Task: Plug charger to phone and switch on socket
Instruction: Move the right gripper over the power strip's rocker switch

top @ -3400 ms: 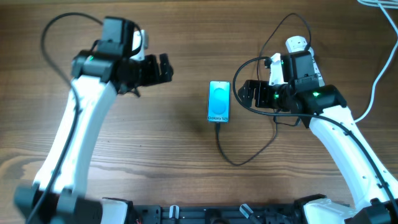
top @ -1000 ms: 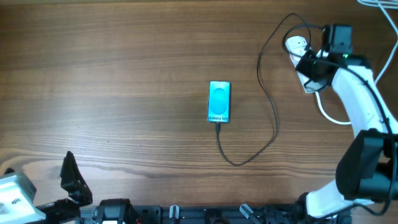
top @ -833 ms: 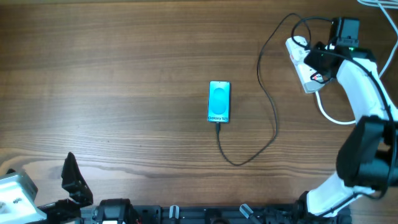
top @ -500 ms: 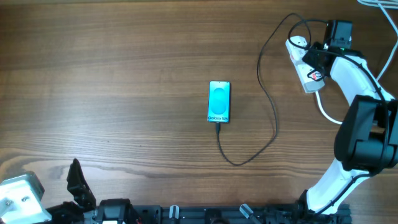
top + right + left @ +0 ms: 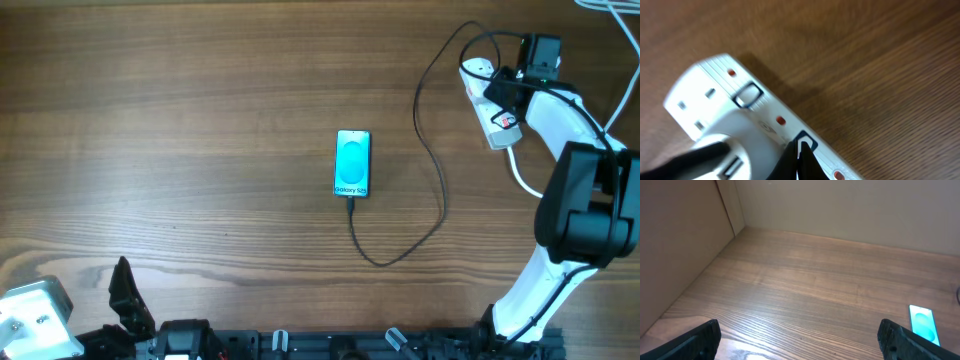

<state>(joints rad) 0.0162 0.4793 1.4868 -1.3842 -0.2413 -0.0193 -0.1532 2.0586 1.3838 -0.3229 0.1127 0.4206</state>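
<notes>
The phone lies flat in the middle of the table, cyan screen up; it also shows at the right edge of the left wrist view. The charger's thin black cable runs from the phone's near end in a loop up to the white adapter block, which sits in the socket at the far right. My right gripper is shut, its tips pressed onto a dark-framed switch on the socket, beside the adapter. My left gripper hangs open over bare wood at the near left corner.
A thick white cable leaves the socket's near end and curves right under my right arm. More white cables lie at the far right corner. A wall panel borders the table on the left.
Both arms have left the phone; the left has drawn back to the near left corner. The right gripper is still moving, its shut tips on the socket switch.
</notes>
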